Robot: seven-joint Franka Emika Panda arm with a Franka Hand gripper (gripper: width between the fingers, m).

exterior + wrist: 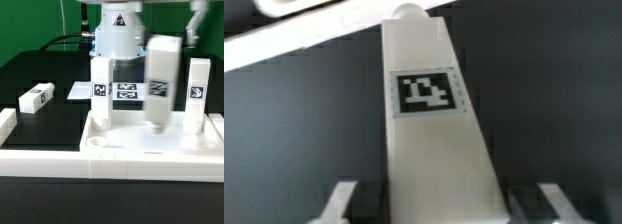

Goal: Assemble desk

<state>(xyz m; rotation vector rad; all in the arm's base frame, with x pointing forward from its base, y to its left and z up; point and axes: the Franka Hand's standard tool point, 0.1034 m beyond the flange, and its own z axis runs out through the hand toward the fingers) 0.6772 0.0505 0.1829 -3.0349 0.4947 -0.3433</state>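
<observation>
The white desk top (118,140), a tray with a raised rim, lies at the front of the exterior view. One tag-marked leg (100,85) stands upright at its left side and another leg (198,92) at its right. A third leg (162,82) is upright and blurred, its lower peg well above the tray floor. In the wrist view this leg (429,120) runs away from my gripper (441,205), which is shut on its near end, a finger (342,200) on each side. A further leg (37,97) lies loose on the black table at the exterior view's left.
The marker board (126,92) lies flat behind the tray. The robot's white base (116,35) stands at the back. White border rails run along the front (40,160) and the left edge (7,125). A white edge (295,40) crosses beyond the held leg.
</observation>
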